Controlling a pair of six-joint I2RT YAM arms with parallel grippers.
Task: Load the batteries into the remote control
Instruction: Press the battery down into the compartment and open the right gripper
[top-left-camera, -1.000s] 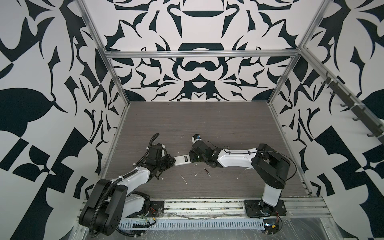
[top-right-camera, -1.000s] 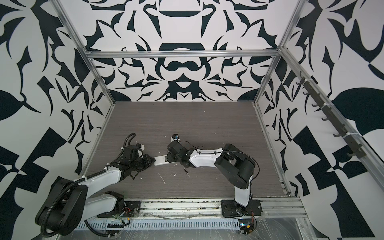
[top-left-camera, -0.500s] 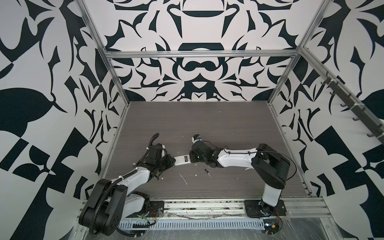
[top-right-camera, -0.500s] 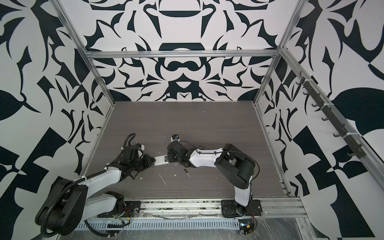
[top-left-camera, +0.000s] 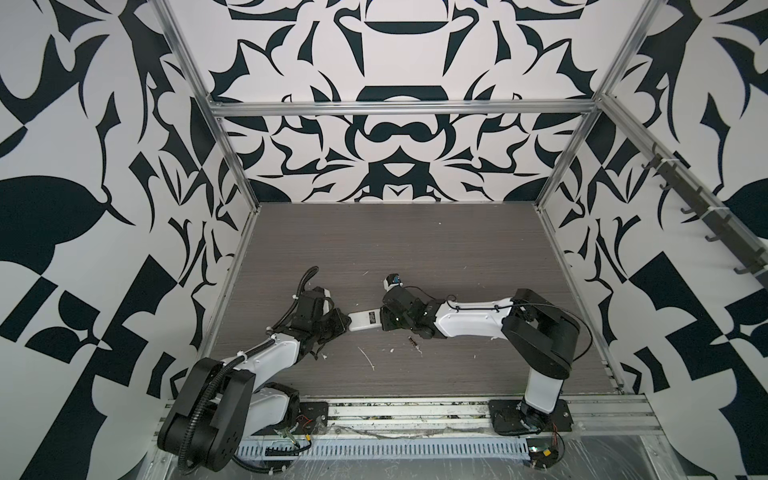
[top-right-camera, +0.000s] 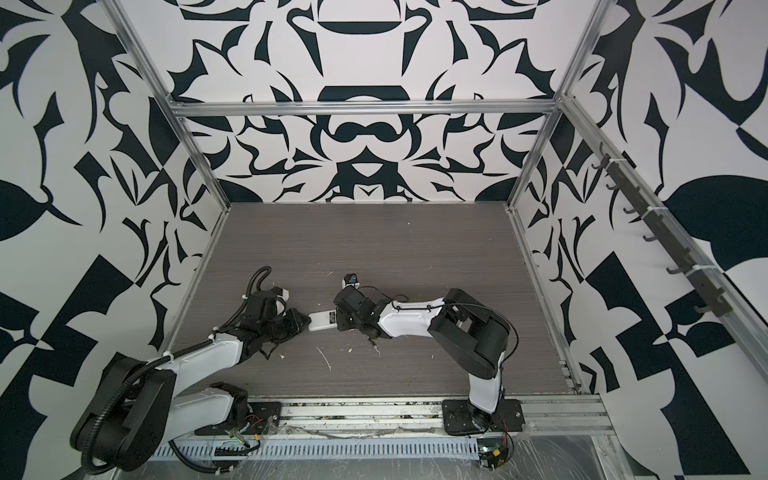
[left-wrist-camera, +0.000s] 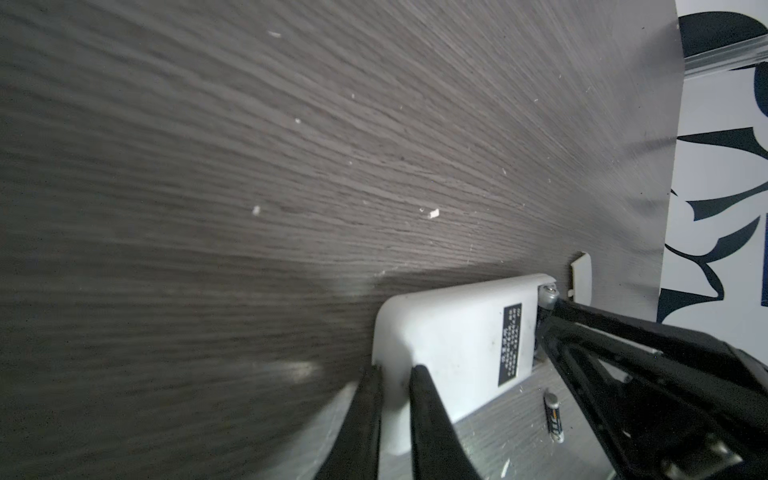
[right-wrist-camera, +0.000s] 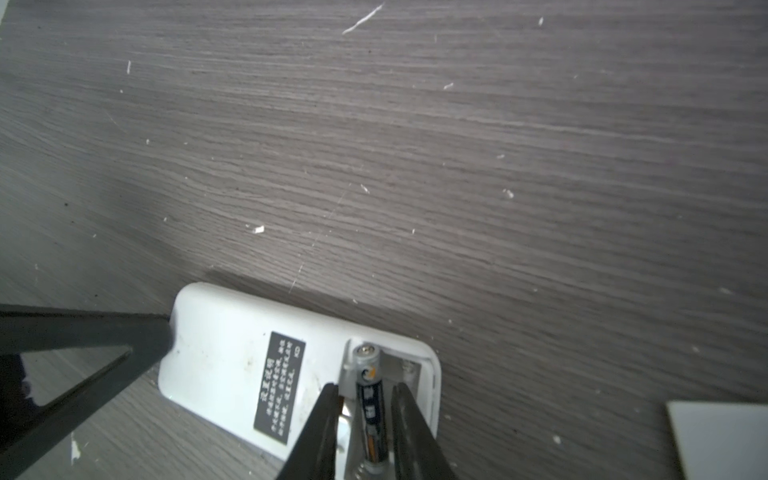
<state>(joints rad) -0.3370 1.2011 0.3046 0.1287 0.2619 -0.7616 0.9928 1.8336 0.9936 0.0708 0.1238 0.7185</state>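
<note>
Two claws: left claw (left-wrist-camera: 397, 370) tight on remote control (left-wrist-camera: 457, 332), right claw (right-wrist-camera: 365, 386) narrowly apart astride battery (right-wrist-camera: 372, 415).

The far tabletop (top-left-camera: 395, 241) is yours to cross; around the remote control (left-wrist-camera: 453, 332), mind the obstacles (loose battery (left-wrist-camera: 553, 417), cover plate (left-wrist-camera: 581, 277)).

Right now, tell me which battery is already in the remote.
The battery flanked by the jaws of the right gripper: it lies in the open bay of the remote control. The other battery lies loose on the table.

Wood-grain table (top-left-camera: 415, 249) — battery (left-wrist-camera: 554, 417), cover plate (left-wrist-camera: 581, 276), flecks (right-wrist-camera: 258, 229)
</note>
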